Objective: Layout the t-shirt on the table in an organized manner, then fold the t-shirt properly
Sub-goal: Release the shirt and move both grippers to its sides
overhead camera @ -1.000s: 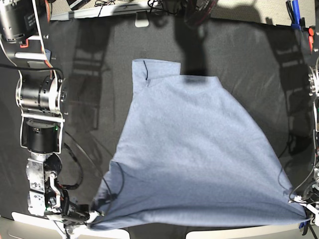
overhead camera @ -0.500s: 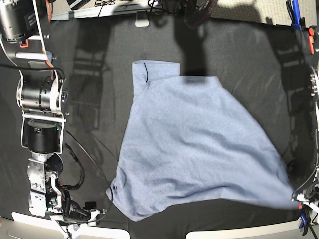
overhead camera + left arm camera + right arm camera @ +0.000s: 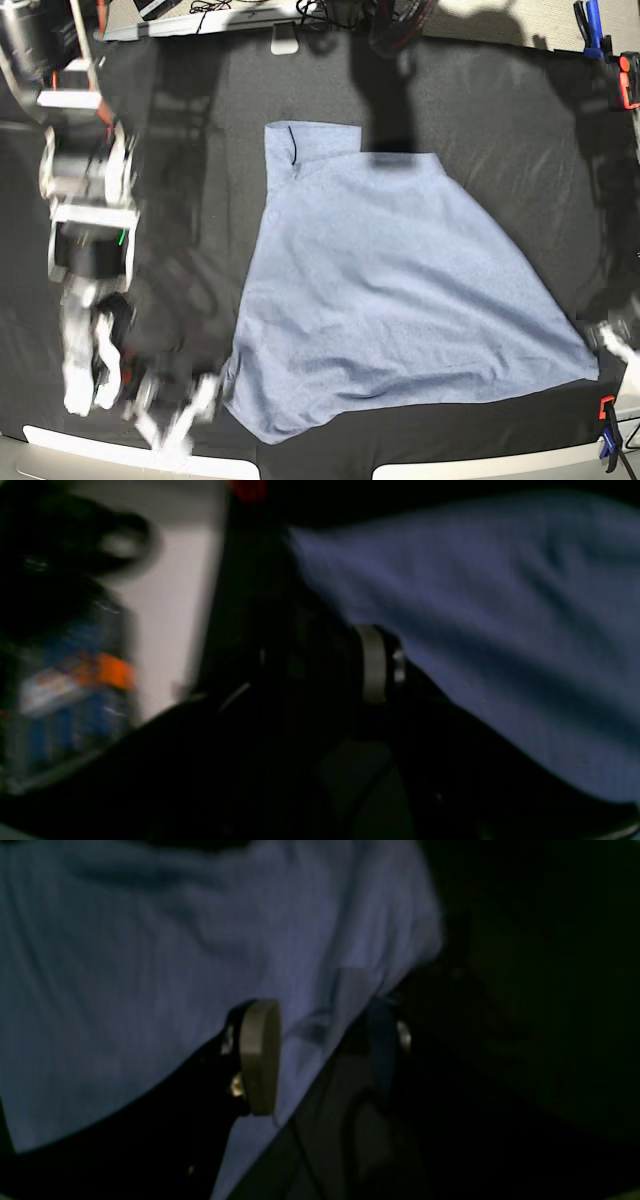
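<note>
Right gripper [image 3: 320, 1050] has its pads apart, straddling the hem of the light blue-grey cotton t-shirt [image 3: 400, 300] without clamping it. Left gripper [image 3: 612, 342] is blurred at the garment's corner — whether it is apart or closed cannot be told. The t-shirt lies spread on the black cloth-covered table [image 3: 520, 130], one sleeve toward the far edge. Risk — withdrawal with fabric between the pads could snag the hem and drag it, wrinkling the layout.

Black-clothed table [image 3: 500, 140] carries the t-shirt [image 3: 390, 300], seemingly flat.
</note>
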`<act>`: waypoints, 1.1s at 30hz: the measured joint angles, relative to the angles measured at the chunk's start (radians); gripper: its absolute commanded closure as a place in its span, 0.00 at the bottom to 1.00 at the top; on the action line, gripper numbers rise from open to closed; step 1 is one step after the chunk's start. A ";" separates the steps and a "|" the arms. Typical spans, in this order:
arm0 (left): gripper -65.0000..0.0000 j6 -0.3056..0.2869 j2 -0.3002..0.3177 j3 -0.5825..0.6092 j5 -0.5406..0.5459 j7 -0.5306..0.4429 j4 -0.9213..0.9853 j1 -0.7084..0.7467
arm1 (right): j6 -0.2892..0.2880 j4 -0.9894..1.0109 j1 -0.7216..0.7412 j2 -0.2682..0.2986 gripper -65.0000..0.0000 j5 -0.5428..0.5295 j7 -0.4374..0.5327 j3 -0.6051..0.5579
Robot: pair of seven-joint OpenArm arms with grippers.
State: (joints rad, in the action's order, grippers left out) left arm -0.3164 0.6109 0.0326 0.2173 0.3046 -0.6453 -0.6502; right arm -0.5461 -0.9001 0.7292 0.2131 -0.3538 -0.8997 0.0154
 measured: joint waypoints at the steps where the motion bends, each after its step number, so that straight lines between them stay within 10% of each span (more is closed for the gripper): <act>1: 0.71 -0.001 -0.002 0.000 0.020 0.018 -0.029 0.034 | 0.000 -0.028 -0.035 0.000 0.60 -0.006 -0.008 0.000; 11: 0.70 -0.001 -0.037 -0.111 0.332 0.231 -0.300 0.325 | -0.001 -0.398 -0.357 -0.003 0.60 -0.012 -0.030 0.061; 18: 0.70 -0.107 -0.146 -0.269 0.514 0.396 -0.310 0.422 | 0.000 -0.534 -0.478 0.000 0.60 -0.060 -0.038 0.183; 25: 0.72 -0.103 -0.241 -0.274 0.512 0.402 -0.314 0.420 | -0.015 -0.546 -0.496 0.000 0.60 -0.074 -0.066 0.210; 28: 0.93 -0.100 -0.266 -0.274 0.507 0.406 -0.315 0.417 | -0.016 -0.547 -0.497 -0.002 0.60 -0.074 -0.066 0.209; 33: 0.99 -0.060 -0.302 -0.274 0.332 0.465 -0.438 0.397 | -0.019 -0.547 -0.496 -0.002 0.60 -0.076 -0.066 0.209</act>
State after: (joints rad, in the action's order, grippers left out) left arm -0.3763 0.3088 -0.2417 0.5488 0.7700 -1.0832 -0.2535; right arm -0.5652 -1.4467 0.2329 0.2108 -0.4294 -0.9657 0.2249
